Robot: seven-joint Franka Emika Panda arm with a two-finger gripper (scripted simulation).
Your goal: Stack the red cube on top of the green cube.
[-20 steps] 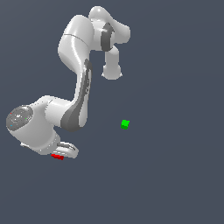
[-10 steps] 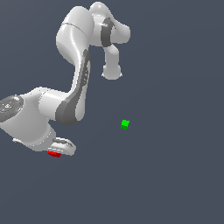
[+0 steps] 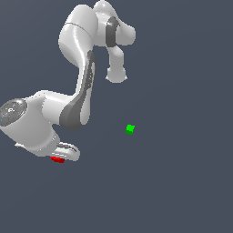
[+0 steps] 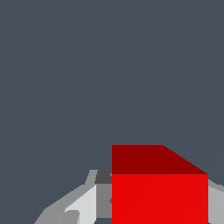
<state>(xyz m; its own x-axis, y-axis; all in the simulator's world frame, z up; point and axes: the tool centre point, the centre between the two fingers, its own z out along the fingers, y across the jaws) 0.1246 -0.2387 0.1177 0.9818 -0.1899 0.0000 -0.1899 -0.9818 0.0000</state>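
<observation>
Wrist view shows the red cube (image 4: 159,197) at lower right, pinched in my hand (image 4: 153,205) so I can carry it. From the exterior view, it sits well to the left of the green cube (image 3: 130,129), which waits alone on the tabletop (image 3: 182,173).

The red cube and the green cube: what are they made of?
These are simulator renders, so no real material shows. The red cube looks like flat, matte solid colour: no grain or gloss, only a darker shaded face. The green cube looks the same, plain matte green, though it is too small to show more.
</observation>
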